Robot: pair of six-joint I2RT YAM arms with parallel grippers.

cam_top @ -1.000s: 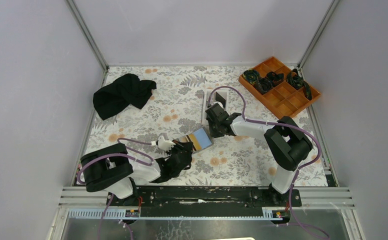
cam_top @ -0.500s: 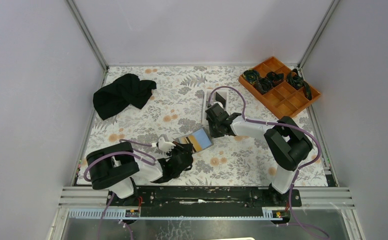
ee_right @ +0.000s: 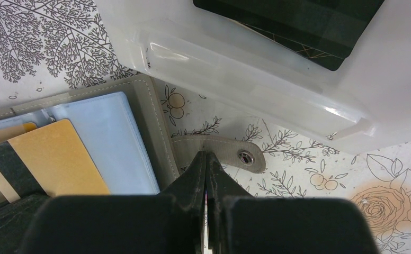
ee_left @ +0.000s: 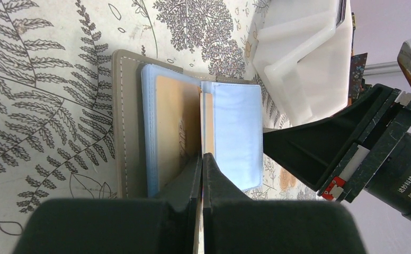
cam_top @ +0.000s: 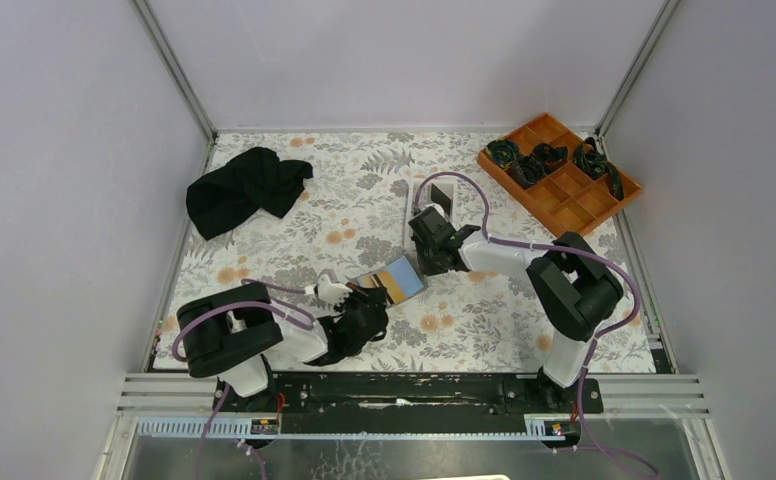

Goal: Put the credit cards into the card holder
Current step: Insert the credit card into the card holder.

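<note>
The fingers of the left gripper (ee_left: 202,159) are pressed together on a thin orange-gold card (ee_right: 55,159). In the left wrist view this card shows only as an edge between them. The card has a dark stripe, and it stands over the pale blue inside of the card holder (ee_left: 235,132), which lies open on the flowered table cover (cam_top: 364,200). Under the clear sleeve of the left page there seems to be one more gold card (ee_left: 171,132).

The right gripper (ee_right: 206,156) also has its fingers fully together, and I see nothing between them. Their tip rests on the strap with the snap button, just beyond the grey rim of the holder.

Just behind the holder is a white tray (ee_right: 235,69) with a black card (ee_right: 293,26) inside. An orange compartment tray (cam_top: 559,175) and a black cloth (cam_top: 244,190) lie well apart, at the far corners.
</note>
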